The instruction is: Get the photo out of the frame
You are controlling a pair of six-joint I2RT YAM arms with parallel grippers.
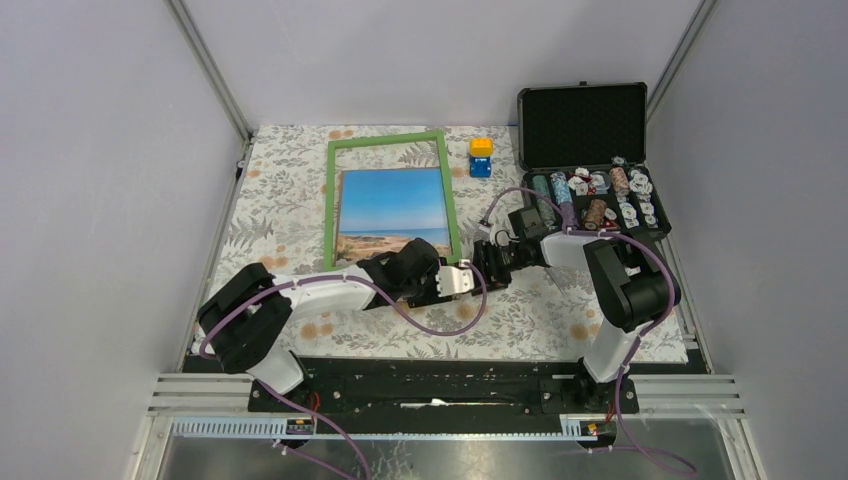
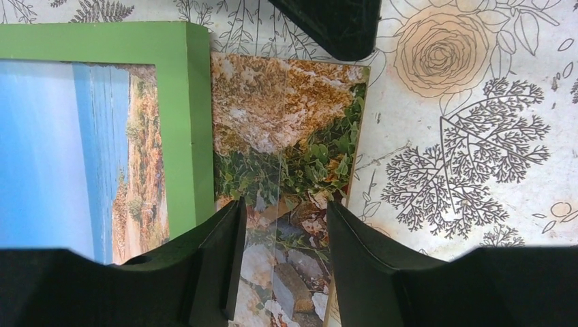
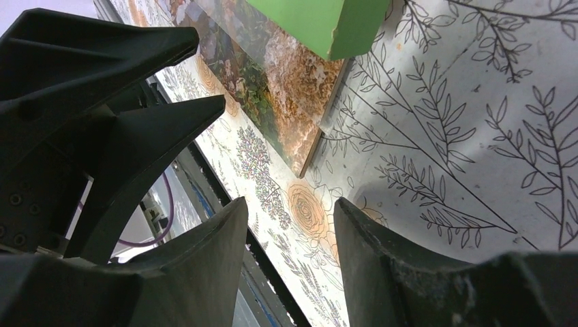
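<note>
We look down on the whole table (image 1: 570, 310) from high behind; both wrist cams sit close, sharing the frame (image 2: 180, 122) corner and photo (image 2: 286, 136).

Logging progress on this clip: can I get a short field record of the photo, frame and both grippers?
frame: lying flat, green front up
photo: rocky end sticks out past its near edge, rest inside
left gripper: open, over the photo's exposed end
right gripper: open, empty, near the frame's corner
other: open black case, yellow and blue block
</note>
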